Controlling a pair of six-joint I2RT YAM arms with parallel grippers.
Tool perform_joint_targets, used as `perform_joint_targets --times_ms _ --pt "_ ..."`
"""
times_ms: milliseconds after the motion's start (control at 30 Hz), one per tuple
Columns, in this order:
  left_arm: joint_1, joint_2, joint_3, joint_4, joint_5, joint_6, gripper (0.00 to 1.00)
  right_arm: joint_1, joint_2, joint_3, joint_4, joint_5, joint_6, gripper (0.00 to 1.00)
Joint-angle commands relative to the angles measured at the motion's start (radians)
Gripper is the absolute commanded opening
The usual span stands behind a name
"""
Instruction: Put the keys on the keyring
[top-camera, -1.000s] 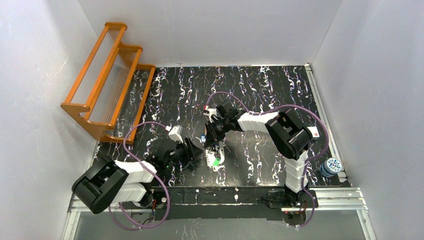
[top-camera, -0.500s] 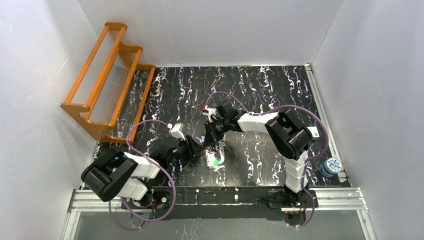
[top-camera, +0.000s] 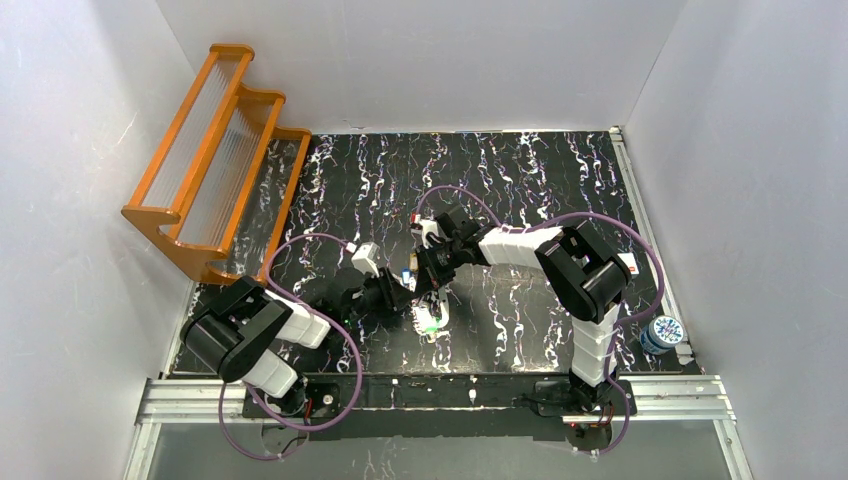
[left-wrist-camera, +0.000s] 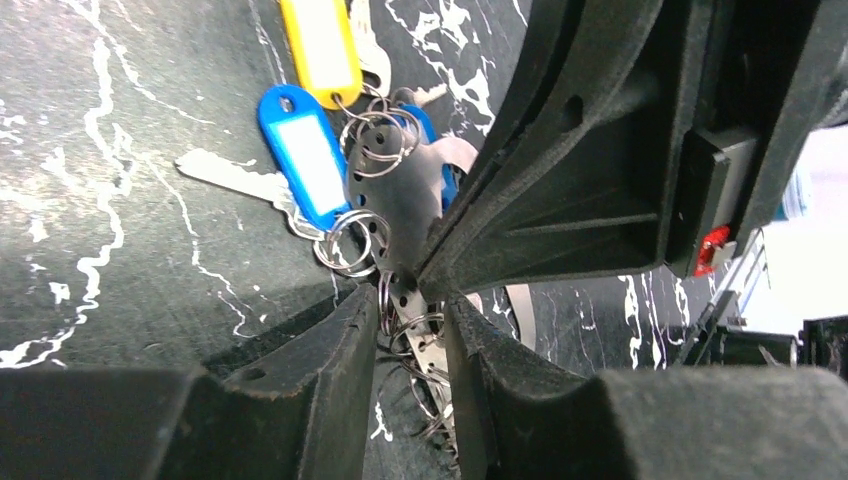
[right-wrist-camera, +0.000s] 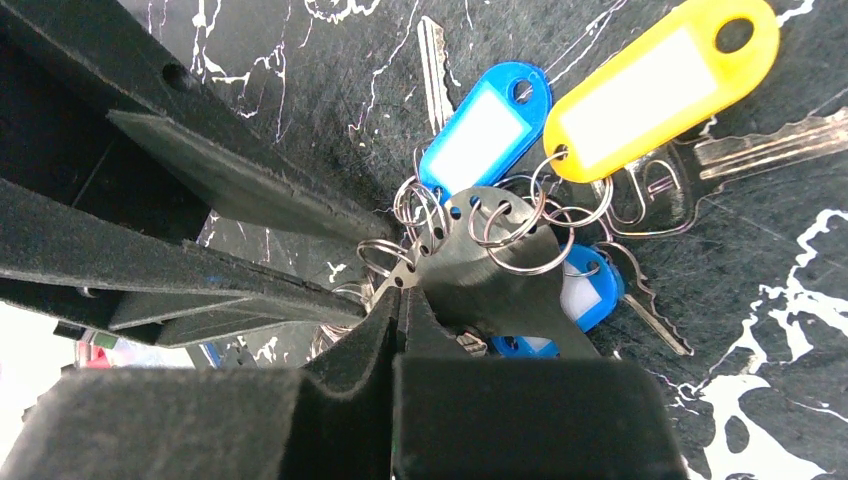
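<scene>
The left jaws have been brought in around the keyring (right-wrist-camera: 470, 260) and narrowed, but a small gap is left. The right jaws have been squeezed shut on its edge. It is held by the middle of the near edge of the surface (top-camera: 520, 190), so the keys (right-wrist-camera: 480, 130) can be threaded.

Bright, even light falls from above; the white walls (top-camera: 720, 150) glare softly. In wrist views, near fingers (left-wrist-camera: 320, 380) blur; keys (right-wrist-camera: 485, 125) look sharp.

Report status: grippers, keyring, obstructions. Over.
Right gripper shut on keyring edge. Left gripper astride the same plate, grip unclear. Blue tag and yellow tag crowd the rings; nothing else in the way.
</scene>
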Motion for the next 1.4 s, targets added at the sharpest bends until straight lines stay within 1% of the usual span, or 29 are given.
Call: perform_joint_targets --times_ms 0,133,267,367,467,600,733,967,1067,1200,1367 --pt "0.000 -0.027 0.024 0.006 0.086 0.022 0.28 0.006 0.002 -0.014 -0.016 0.027 -0.009 0.02" --pt "0.000 -0.035 0.033 0.007 0.139 0.015 0.24 0.005 0.007 -0.002 -0.030 0.040 -0.018 0.01" --pt "0.000 -0.056 0.030 0.011 0.135 0.007 0.23 0.005 -0.003 0.001 -0.041 0.047 -0.022 0.02" --pt "-0.001 -0.070 0.030 0.016 0.134 0.005 0.23 0.005 -0.020 0.002 -0.049 0.060 -0.027 0.05" --pt "0.000 -0.086 0.027 0.017 0.121 0.008 0.24 0.005 -0.049 0.003 -0.061 0.085 -0.031 0.11" --pt "-0.001 -0.114 0.008 0.015 0.084 0.015 0.25 0.005 -0.081 0.006 -0.080 0.115 -0.033 0.27" --pt "-0.001 -0.139 -0.008 0.003 0.062 0.017 0.26 0.005 -0.113 0.007 -0.090 0.125 -0.025 0.33" --pt "0.001 -0.227 -0.044 -0.040 -0.006 0.040 0.27 0.005 -0.131 0.010 -0.096 0.114 0.033 0.35" --pt "0.001 -0.279 -0.055 -0.090 -0.041 0.057 0.28 0.005 -0.133 -0.006 -0.072 0.087 0.071 0.38" --pt "0.002 -0.341 -0.069 -0.163 -0.088 0.074 0.29 0.005 -0.124 -0.022 -0.034 0.049 0.125 0.38" --pt "0.003 -0.332 -0.069 -0.186 -0.068 0.057 0.29 0.005 -0.097 -0.027 -0.016 0.038 0.175 0.38"
